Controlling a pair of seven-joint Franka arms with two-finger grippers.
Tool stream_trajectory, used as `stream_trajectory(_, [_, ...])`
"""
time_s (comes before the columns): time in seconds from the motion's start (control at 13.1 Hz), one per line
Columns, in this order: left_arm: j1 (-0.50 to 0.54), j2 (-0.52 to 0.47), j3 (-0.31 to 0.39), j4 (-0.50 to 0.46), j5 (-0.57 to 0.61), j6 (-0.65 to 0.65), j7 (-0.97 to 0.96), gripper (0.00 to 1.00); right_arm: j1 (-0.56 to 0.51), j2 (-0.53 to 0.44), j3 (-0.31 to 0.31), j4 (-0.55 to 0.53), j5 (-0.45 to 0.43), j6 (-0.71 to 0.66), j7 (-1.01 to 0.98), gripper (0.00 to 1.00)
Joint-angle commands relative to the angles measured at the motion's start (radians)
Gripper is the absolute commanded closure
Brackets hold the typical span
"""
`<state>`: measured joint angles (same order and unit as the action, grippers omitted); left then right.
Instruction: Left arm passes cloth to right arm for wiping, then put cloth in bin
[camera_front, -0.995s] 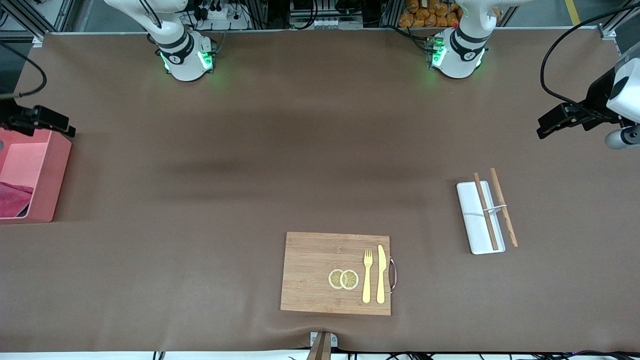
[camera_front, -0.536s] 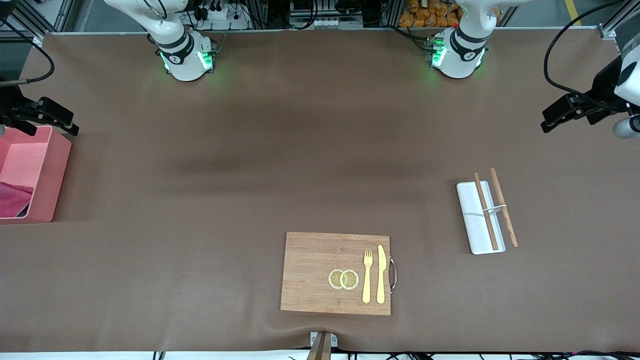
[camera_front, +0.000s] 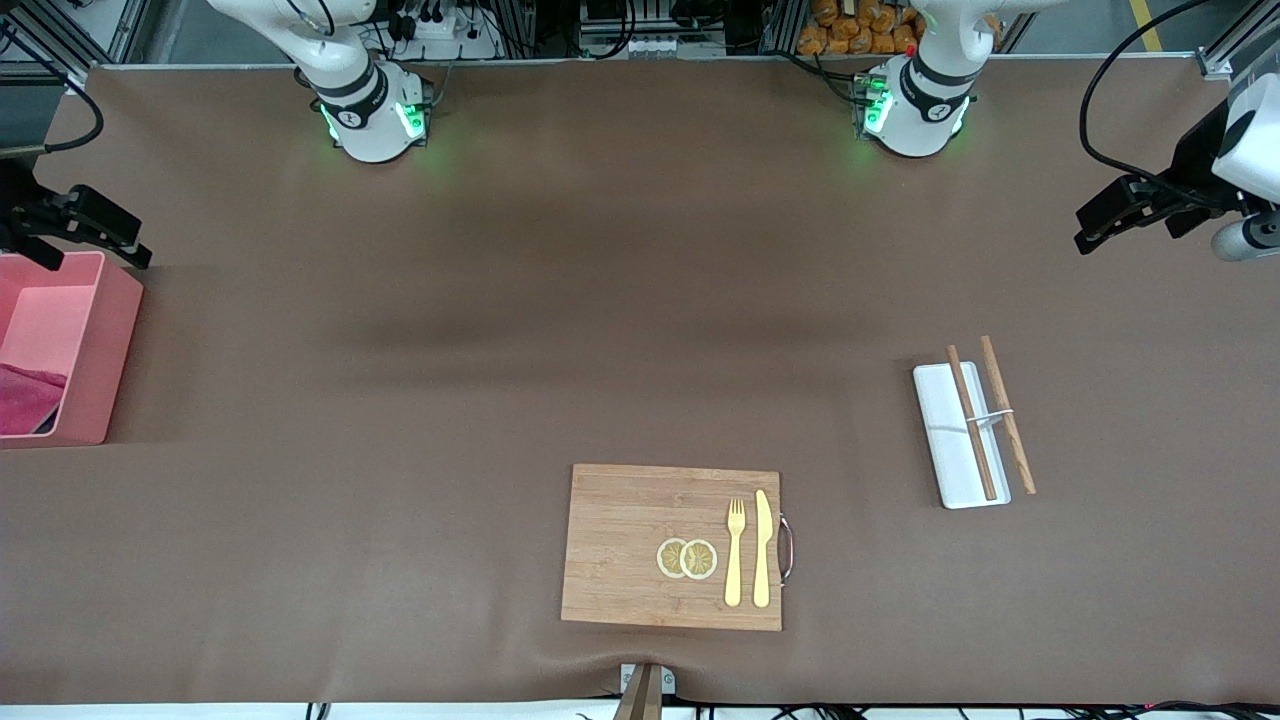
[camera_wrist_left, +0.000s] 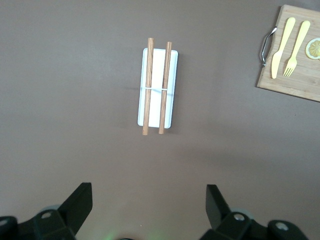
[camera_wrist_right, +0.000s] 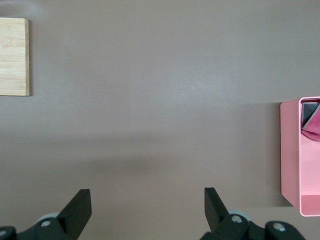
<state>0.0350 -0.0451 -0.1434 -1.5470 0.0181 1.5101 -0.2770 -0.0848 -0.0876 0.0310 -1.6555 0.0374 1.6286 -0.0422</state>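
The pink bin (camera_front: 105, 350) stands at the right arm's end of the table. The crimson cloth (camera_front: 28, 398) lies inside it, at the end nearer the front camera. In the right wrist view the bin (camera_wrist_right: 291, 150) shows at the edge with a corner of the cloth (camera_wrist_right: 313, 126) in it. My right gripper (camera_front: 100, 225) hangs open and empty over the table just beside the bin; its jaws (camera_wrist_right: 147, 205) stand wide apart over bare mat. My left gripper (camera_front: 1120, 215) is open and empty over the left arm's end of the table, jaws (camera_wrist_left: 149, 202) wide apart.
A wooden board (camera_front: 620, 545) with lemon slices (camera_front: 687, 558), a yellow fork (camera_front: 735, 550) and a knife (camera_front: 762, 548) lies near the front edge. A flat white tray (camera_front: 945, 440) with two wooden sticks (camera_front: 972, 420) lies toward the left arm's end.
The right gripper has risen slightly, still just beside the bin. The left gripper has shifted slightly toward the robot bases. The cloth stays in the bin.
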Motion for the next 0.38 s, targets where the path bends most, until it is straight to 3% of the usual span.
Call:
stream_trajectory(0.0, [0.002, -0.015, -0.009, 0.005, 0.025, 0.004, 0.012, 0.00, -0.006, -0.001, 0.001, 0.013, -0.004, -0.013, 0.007, 0.00])
stream_trajectory(0.31, [-0.004, -0.012, -0.012, 0.010, 0.026, 0.004, 0.010, 0.00, -0.006, 0.002, 0.001, 0.013, -0.004, -0.013, 0.005, 0.00])
